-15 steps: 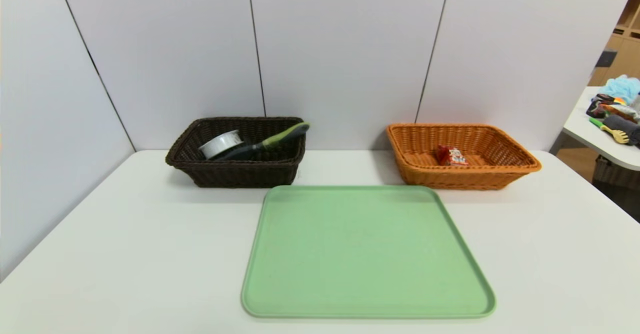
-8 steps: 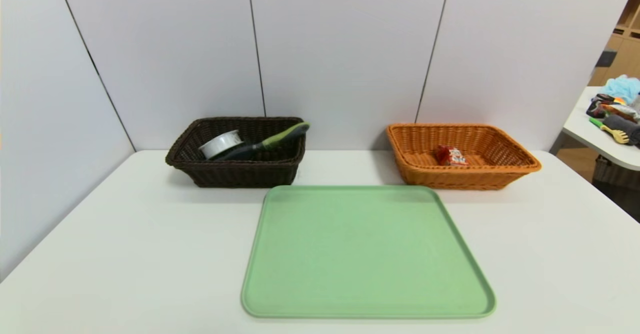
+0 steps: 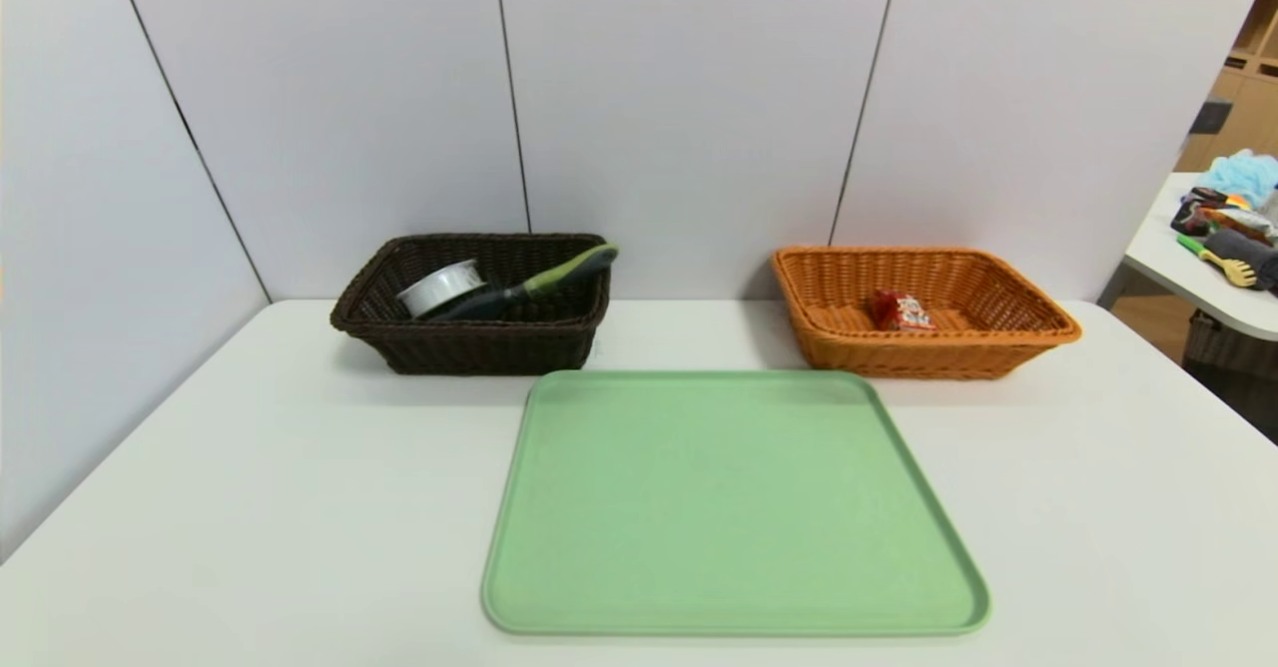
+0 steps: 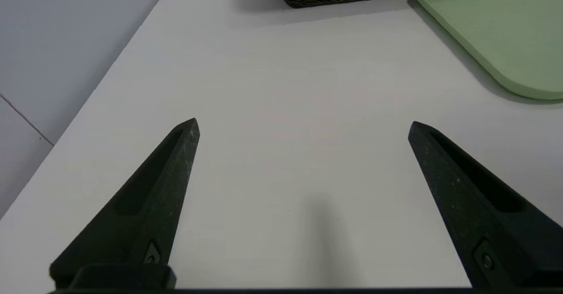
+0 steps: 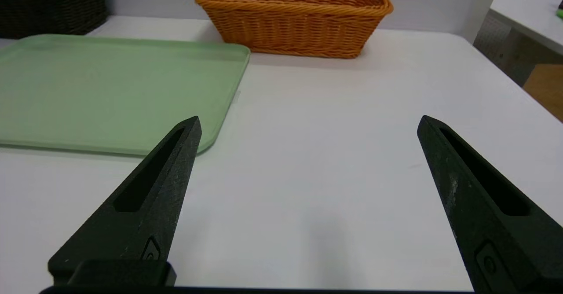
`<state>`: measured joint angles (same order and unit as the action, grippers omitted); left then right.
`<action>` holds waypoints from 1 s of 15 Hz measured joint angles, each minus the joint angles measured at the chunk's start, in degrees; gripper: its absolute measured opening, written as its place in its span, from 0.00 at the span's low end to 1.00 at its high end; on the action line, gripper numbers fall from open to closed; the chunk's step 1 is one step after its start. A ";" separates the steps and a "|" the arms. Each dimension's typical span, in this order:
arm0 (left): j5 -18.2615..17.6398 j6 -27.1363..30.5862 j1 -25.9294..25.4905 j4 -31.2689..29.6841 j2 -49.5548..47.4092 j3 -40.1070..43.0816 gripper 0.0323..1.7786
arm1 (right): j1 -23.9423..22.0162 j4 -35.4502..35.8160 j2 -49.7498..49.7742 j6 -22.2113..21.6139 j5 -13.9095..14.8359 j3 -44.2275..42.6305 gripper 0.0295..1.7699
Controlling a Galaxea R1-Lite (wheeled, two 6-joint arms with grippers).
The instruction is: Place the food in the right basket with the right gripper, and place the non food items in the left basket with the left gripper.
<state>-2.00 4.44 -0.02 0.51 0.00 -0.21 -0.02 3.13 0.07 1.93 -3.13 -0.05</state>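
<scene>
The small red snack packet (image 3: 902, 311) lies inside the orange-tan right basket (image 3: 1038, 331) at the back right of the table. A white spool disc (image 3: 440, 288) and a hand brush (image 3: 544, 282) with an olive-green handle rest in the dark brown left basket (image 3: 469, 347); the brush handle sticks up over its rim. Neither arm shows in the head view. My left gripper (image 4: 303, 124) hangs open over bare table near the left edge, with nothing between its fingers. Over the table beside the tray, my right gripper (image 5: 309, 120) is open and empty, the orange basket (image 5: 294, 16) ahead of it.
A flat green tray (image 3: 734, 502) with nothing on it lies in the middle of the white table, in front of both baskets. White wall panels stand behind and at the left. A second table (image 3: 1198, 278) with assorted clutter stands off to the right.
</scene>
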 joint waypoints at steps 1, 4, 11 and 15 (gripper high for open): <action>0.11 -0.45 0.00 0.00 0.00 0.02 0.95 | -0.02 -0.02 0.00 -0.13 0.39 0.02 0.96; 0.16 -0.72 0.02 0.00 0.00 0.02 0.95 | 0.00 -0.33 0.00 -2.66 1.84 0.02 0.96; 0.60 -2.49 0.00 -0.24 0.00 0.13 0.95 | -0.05 -0.66 0.00 -3.33 3.35 0.05 0.96; 2.27 -4.51 0.02 -0.40 0.00 0.21 0.95 | -0.05 -2.84 0.00 -2.44 3.24 0.05 0.96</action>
<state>0.27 -0.07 0.00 0.11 0.00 0.00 -0.07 0.29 0.07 -0.51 0.11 0.00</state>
